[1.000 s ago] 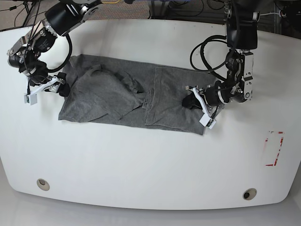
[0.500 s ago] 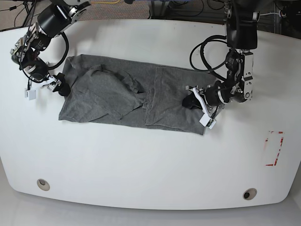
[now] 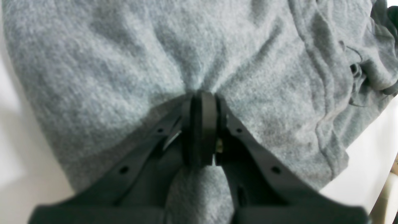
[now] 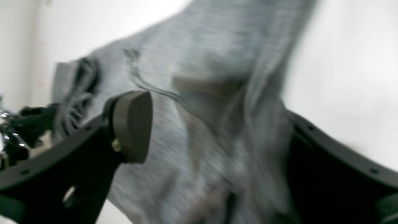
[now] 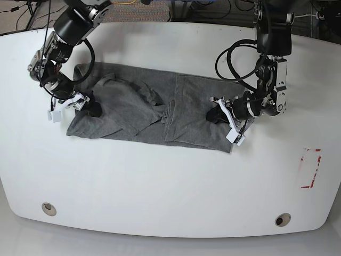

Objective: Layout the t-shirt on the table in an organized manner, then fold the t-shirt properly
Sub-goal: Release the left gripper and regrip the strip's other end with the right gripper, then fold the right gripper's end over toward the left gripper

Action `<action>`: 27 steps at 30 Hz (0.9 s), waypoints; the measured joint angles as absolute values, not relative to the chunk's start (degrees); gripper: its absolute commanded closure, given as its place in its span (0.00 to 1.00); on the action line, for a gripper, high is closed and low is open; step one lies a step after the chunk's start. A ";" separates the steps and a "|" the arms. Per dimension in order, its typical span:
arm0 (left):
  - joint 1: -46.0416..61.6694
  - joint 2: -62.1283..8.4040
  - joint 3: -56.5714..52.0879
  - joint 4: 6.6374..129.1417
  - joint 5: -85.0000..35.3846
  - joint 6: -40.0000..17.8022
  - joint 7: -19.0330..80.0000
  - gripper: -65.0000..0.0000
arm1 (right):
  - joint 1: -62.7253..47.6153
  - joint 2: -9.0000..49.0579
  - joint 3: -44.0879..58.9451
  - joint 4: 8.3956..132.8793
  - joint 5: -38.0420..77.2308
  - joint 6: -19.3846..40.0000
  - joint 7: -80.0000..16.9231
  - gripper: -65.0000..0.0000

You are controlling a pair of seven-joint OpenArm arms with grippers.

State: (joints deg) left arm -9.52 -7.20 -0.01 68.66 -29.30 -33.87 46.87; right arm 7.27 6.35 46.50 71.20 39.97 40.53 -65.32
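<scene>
The grey t-shirt [image 5: 144, 109] lies rumpled across the far half of the white table [image 5: 160, 181], with creased folds near its middle. On the right of the base view, my left gripper [image 5: 221, 115] is shut on the shirt's right part. The left wrist view shows its pads [image 3: 200, 130] pressed together, pinching a ridge of the t-shirt [image 3: 155, 56] at the left gripper [image 3: 202, 96]. On the left of the base view, my right gripper [image 5: 74, 106] stands open over the shirt's left end. In the blurred right wrist view the right gripper [image 4: 214, 124] has the t-shirt [image 4: 211, 77] between its wide-apart fingers [image 4: 132, 124].
Two small round holes [image 5: 48, 208] [image 5: 282, 219] sit near the table's front edge. A red-and-white tape mark [image 5: 310, 168] lies at the right. Black cables [image 5: 234, 58] loop off the arm on the right, and more cables lie beyond the table's far edge.
My right gripper has moved in from beyond the shirt's left edge to over its left end. The left gripper and the shirt's right part have stayed put.
</scene>
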 measured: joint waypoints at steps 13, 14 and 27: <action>-9.50 -7.18 0.05 68.66 -29.15 -33.85 46.85 0.96 | 6.52 6.04 42.65 70.94 38.00 39.97 -65.14 0.96; -9.52 -7.18 0.12 68.66 -29.12 -33.80 46.85 0.96 | 6.50 6.15 42.65 71.33 37.89 39.94 -65.19 0.96; -8.97 -5.87 0.16 69.21 -29.87 -27.83 48.27 0.96 | 2.17 7.33 34.70 93.95 37.93 38.81 -69.19 0.99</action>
State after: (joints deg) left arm -8.97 -5.87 0.16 69.21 -29.87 -27.83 48.27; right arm 2.17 7.33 34.70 93.95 37.93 38.81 -69.19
